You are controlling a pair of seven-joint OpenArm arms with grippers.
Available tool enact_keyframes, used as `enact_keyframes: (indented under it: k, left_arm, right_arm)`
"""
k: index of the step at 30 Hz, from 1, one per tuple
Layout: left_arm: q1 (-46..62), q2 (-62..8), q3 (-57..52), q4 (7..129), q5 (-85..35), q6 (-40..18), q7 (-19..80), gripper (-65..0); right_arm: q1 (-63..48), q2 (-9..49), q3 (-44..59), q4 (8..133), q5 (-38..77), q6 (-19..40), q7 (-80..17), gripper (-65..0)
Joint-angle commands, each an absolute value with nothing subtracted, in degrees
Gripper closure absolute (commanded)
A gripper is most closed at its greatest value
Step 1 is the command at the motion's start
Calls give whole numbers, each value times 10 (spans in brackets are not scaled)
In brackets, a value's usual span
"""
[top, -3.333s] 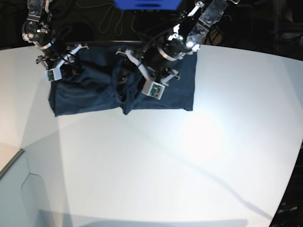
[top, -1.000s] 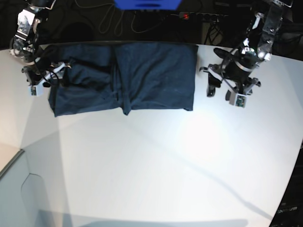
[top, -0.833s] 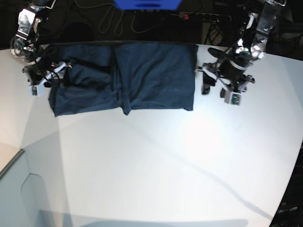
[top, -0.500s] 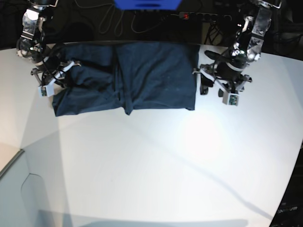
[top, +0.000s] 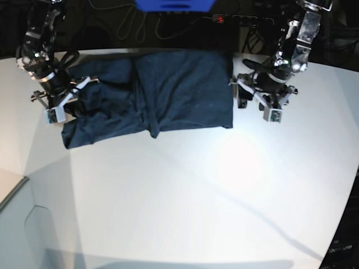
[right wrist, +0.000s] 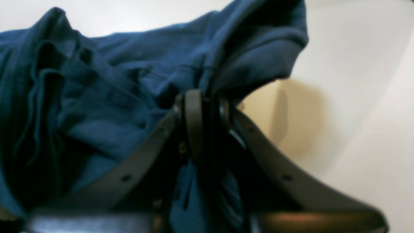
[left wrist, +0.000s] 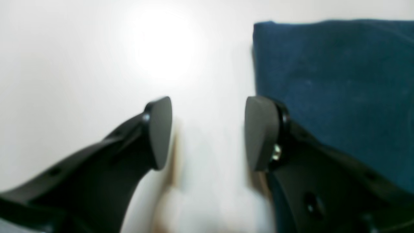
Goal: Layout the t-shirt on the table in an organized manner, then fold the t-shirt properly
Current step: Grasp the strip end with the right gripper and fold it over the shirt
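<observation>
The white worktop (top: 185,196) fills most of the base view, bare and bright across its near half, its curved far edge meeting a dark background. The navy t-shirt (top: 168,89) lies along that far edge as a wide folded band: the half toward the left arm is flat and smooth with a straight side edge, while the half toward the right arm is rumpled into ridges and creases. The right tool (right wrist: 205,106) has its fingers drawn nearly together on a pinch of the shirt's cloth at the rumpled end; in the right wrist view a fold of fabric rises from between the fingers and arches over the worktop, casting a shadow beneath it. The left tool (left wrist: 208,132) sits low over bare worktop just beside the shirt's straight edge, its two dark pads (left wrist: 160,129) standing well apart with nothing between them; one pad overlaps the edge of the cloth in the left wrist view, though whether it touches is unclear.
</observation>
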State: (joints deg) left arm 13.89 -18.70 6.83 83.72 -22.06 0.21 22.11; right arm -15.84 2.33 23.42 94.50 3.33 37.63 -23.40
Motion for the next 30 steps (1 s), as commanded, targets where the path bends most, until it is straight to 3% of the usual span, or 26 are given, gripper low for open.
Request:
enact_keyframes:
  k: [1, 13, 22, 30]
  left_arm:
    - [136, -190, 65, 846, -221, 1, 211, -343]
    - [136, -176, 65, 845, -220, 1, 211, -343]
    - [129, -166, 67, 845, -220, 1, 211, -343]
    - [131, -165, 67, 845, -219, 1, 211, -343]
  right_arm:
    - [-161, 24, 236, 971, 44, 382, -218, 0]
    - [-224, 13, 63, 1131, 44, 380, -218, 0]
    - [-209, 16, -97, 1131, 42, 380, -218, 0]
    - [-144, 3, -213, 1054, -54, 356, -218, 0]
